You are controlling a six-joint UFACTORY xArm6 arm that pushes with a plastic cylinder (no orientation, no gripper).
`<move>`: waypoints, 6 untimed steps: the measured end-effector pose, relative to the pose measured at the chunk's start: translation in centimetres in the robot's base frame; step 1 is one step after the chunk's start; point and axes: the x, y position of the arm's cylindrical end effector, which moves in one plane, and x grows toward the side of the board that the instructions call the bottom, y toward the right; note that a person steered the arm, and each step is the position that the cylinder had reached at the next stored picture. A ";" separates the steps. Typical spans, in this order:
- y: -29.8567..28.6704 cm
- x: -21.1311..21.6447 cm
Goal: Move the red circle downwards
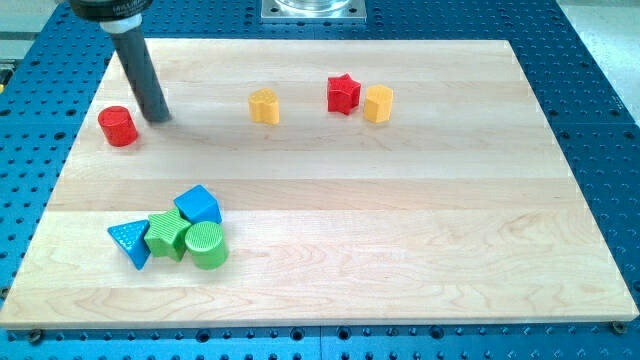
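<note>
The red circle (118, 126) is a short red cylinder near the board's left edge, in the upper left of the camera view. My tip (157, 117) rests on the board just to the right of it and slightly higher in the view, a small gap apart. The dark rod slants up to the view's top left.
A yellow block (264, 105), a red star (343, 94) and a yellow hexagon (378, 103) sit along the top. A blue triangle (129, 243), green star (167, 233), blue cube (198, 207) and green cylinder (206, 245) cluster at lower left. The wooden board (400, 230) lies on a blue perforated table.
</note>
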 end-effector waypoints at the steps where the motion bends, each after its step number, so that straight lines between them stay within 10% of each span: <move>1: -4.5 -2.2; 5: -3.6 7.5; 6: -0.3 3.9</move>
